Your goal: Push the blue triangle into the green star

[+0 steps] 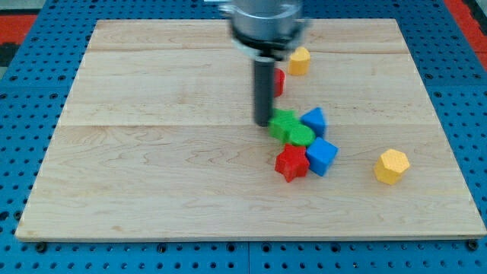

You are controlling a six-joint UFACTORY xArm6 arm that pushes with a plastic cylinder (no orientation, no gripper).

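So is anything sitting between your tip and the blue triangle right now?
Yes. My tip sits at the view's left of the green star, which lies between it and the blue triangle. Triangle and star look already touching.

worktop: light wooden board on blue pegboard
middle cluster: green star, green round block, blue triangle, blue cube, red star, all bunched together
top: yellow block, red block half hidden
right: yellow hexagon, off alone

two blue blocks, a triangle and a cube, two green, two red, a star plus one half hidden, two yellow, one wooden board
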